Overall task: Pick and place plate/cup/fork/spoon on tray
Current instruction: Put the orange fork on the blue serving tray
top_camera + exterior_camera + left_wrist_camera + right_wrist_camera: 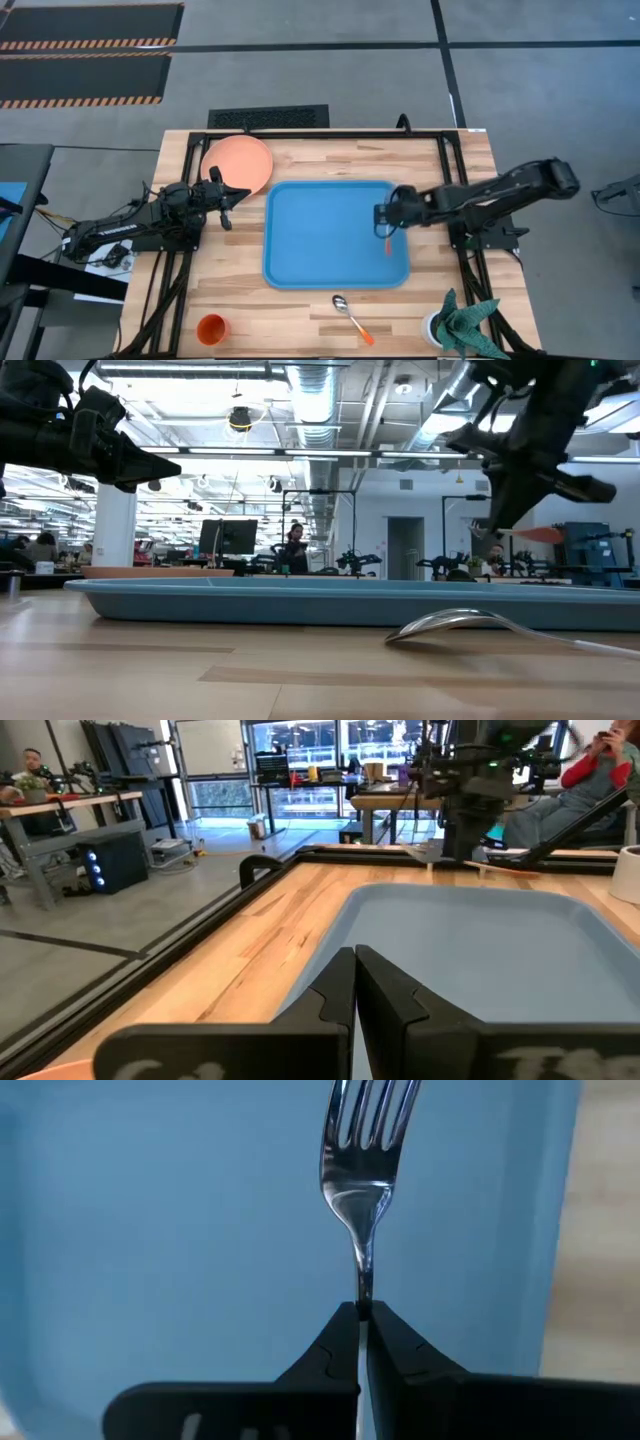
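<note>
The blue tray [335, 235] lies mid-table. My right gripper [383, 222] is over the tray's right part and is shut on the fork [365, 1140], whose orange handle [388, 245] sticks out toward the near edge. My left gripper [225, 195] hovers shut and empty between the tray's left rim and the salmon plate [238, 163], which lies flat at the far left. The orange cup [212, 328] stands at the near left. The spoon [350, 315] lies on the table in front of the tray, bowl down [470, 622]. My right gripper pinches the fork's thin metal neck [364, 1285], just behind the tines, between its two fingertips. The fingers come from above and lie across the fork. The fork is lifted clear above the tray, about level [540, 533], tines away from the handle end.
A potted plant [460, 325] in a white pot stands at the near right corner. Black frame rails [185, 200] run along the table's left and right sides. People sit in the room behind the table.
</note>
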Motion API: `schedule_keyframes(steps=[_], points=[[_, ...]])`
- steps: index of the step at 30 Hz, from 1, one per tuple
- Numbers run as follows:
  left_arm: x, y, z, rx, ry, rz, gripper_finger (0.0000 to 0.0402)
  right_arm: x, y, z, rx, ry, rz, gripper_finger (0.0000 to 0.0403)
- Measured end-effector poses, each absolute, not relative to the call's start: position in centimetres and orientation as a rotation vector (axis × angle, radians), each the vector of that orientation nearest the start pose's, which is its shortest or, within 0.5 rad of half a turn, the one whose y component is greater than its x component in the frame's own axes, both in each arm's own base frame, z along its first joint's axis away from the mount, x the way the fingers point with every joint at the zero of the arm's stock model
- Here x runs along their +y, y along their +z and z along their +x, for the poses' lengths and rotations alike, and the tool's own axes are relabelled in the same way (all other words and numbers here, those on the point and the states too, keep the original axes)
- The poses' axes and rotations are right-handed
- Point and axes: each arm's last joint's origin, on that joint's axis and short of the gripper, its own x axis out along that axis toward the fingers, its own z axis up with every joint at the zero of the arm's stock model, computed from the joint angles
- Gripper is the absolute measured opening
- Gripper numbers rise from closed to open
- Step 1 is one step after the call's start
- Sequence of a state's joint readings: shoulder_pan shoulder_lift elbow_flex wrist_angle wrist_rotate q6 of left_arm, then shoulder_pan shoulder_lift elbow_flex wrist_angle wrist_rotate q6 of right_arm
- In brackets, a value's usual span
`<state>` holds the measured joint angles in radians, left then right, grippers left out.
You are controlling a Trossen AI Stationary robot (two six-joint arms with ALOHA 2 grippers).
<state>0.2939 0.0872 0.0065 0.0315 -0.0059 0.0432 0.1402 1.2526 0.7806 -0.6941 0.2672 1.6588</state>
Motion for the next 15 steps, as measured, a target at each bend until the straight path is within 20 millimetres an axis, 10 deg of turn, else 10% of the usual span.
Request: schedule_keyframes(steps=[7, 15], points=[[3.0, 16.2, 9.8, 0.054, 0.297, 0.032, 0.0000, 3.7, 20.4, 25.9, 0.907, -1.140, 1.159, 0.0016], [3.0, 16.2, 9.8, 0.053, 0.297, 0.023, 0.0000, 0.8, 17.2, 28.2, 1.141, -1.203, 1.092, 0.0017]])
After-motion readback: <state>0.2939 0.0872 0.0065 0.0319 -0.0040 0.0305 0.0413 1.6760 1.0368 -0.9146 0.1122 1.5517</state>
